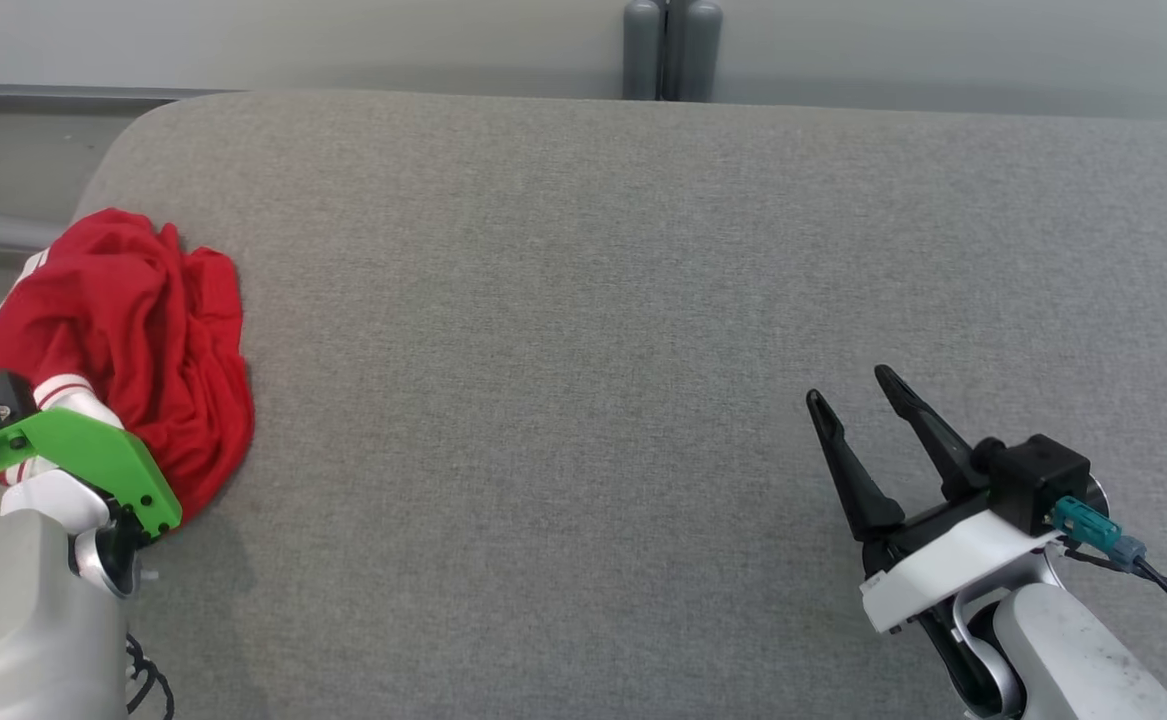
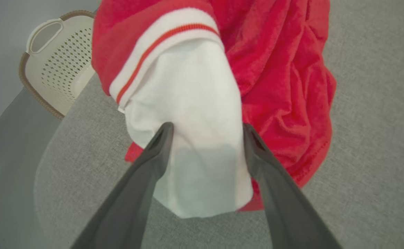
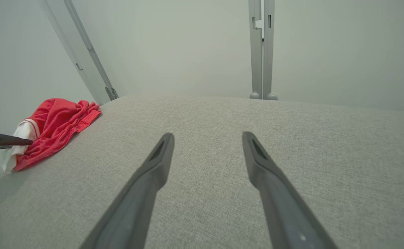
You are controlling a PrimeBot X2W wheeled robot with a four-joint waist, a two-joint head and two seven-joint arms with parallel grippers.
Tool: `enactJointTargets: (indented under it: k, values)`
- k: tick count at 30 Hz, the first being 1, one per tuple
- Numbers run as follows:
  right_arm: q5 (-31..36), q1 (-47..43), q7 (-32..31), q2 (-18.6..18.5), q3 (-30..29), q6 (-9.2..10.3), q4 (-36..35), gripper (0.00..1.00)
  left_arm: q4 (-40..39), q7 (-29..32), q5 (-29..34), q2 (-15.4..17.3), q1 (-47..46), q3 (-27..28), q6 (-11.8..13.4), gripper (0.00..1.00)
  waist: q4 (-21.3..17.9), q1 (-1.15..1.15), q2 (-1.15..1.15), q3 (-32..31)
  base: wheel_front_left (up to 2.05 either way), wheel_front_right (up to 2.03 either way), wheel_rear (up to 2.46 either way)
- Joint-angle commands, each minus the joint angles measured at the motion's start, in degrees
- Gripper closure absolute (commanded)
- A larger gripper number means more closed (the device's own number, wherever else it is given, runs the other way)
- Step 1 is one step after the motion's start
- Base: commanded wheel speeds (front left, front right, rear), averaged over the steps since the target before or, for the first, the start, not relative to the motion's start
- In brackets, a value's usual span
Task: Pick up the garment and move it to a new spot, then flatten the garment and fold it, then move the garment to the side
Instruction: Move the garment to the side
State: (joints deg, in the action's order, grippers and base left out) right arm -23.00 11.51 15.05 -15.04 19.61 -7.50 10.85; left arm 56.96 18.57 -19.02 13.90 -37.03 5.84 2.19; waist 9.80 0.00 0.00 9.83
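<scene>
- Here, crumpled red-and-white fabric garment [image 1: 143, 320] lies at grey cloth-covered table's [image 1: 593, 300] left edge.
- Left gripper [image 2: 207, 128] wide, straddling its white part.
- Right gripper [image 1: 848, 385] wide, empty, near right.

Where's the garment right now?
Head view, far left: the garment lies bunched at the left edge of the grey table, with the open jaws of the left gripper either side of its white part.

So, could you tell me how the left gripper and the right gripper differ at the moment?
The left gripper straddles the white part of the garment; the right gripper hangs over the bare grey table, well away from it. The left gripper's wrist carries a green bracket, the right gripper's a white bracket. Both stand open.
</scene>
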Motion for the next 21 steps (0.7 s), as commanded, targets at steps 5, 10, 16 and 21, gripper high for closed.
enactJointTargets:
  k: [5,10,16,21]
  values:
    - [0.1,0.1,0.2,0.5,-0.6,0.02,0.4,0.0,4.3,-3.1,-0.7,1.1,-2.1,0.1,-0.3,0.94,-0.6,0.0,0.0,0.4,0.0,0.0,0.0]
    - [0.1,0.0,0.2,1.0,-0.7,0.02,0.4,0.0,6.9,-5.9,-0.3,1.0,-3.7,-0.9,-1.5,1.0,0.7,0.0,0.0,-0.1,0.0,0.0,0.0]
    - [0.0,-0.5,0.2,1.5,-0.7,0.02,0.8,0.0,7.2,-9.4,0.5,1.0,-6.1,-2.7,-4.4,1.0,1.9,0.0,0.0,-1.7,0.0,0.0,0.0]
    - [-0.2,-1.6,0.2,1.8,-1.3,0.02,0.9,0.0,4.7,-12.6,2.4,1.1,-8.2,-5.4,-6.5,1.0,1.8,0.0,0.0,-3.8,0.0,0.0,0.0]
